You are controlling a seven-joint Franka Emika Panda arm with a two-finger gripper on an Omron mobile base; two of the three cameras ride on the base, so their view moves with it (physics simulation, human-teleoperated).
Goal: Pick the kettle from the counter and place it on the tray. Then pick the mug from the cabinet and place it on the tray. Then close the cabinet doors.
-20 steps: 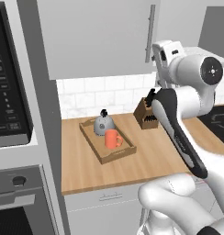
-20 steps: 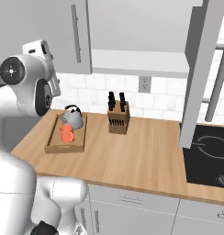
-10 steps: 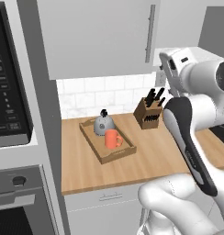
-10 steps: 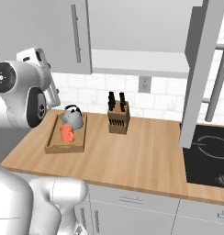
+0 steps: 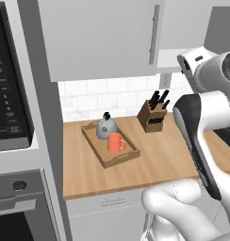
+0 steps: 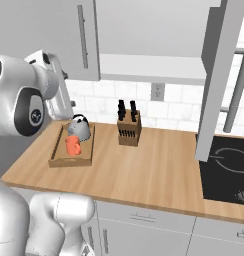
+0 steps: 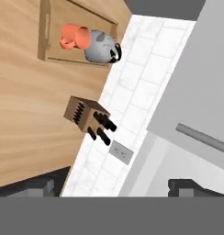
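Kettle (image 5: 106, 127), orange mug (image 5: 116, 142) on tray (image 5: 118, 158)

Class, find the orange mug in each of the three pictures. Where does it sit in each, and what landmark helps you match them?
Left base view: mug near the centre, on the tray.
Right base view: mug at left, on the tray.
Hand view: mug near the top.
Shared landmark: the kettle right beside it.

Knife block (image 5: 153, 117) flanks tray (image 5: 99, 153); open counter (image 6: 144, 172) (right door (image 6: 219, 75) ajar).
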